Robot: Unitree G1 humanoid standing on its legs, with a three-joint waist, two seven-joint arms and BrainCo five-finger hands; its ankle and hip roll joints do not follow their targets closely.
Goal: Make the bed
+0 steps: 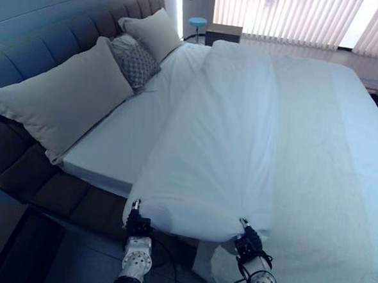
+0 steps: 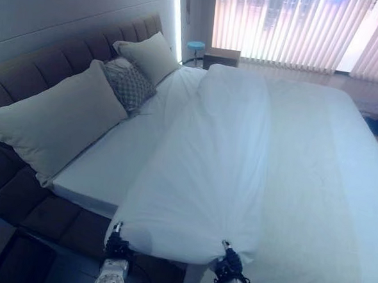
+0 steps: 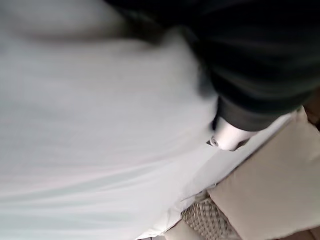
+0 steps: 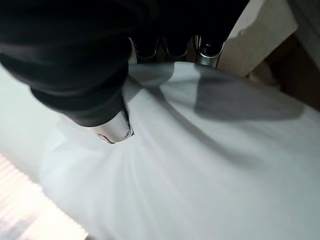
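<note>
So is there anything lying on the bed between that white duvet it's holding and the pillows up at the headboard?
Nothing visible. Both hands, left hand and right hand, grip the duvet; only bare sheet lies between it and the pillows.

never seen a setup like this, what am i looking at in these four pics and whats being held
A two-armed humanoid robot is making a bed. The two wide pictures come from cameras in its head, looking down. The two close ones come from cameras on its wrists. On the bed a white duvet lies folded back toward the foot end, with two plain pillows and a patterned cushion at the headboard. The left hand and right hand each pinch the duvet's near edge, one at each corner.
</note>
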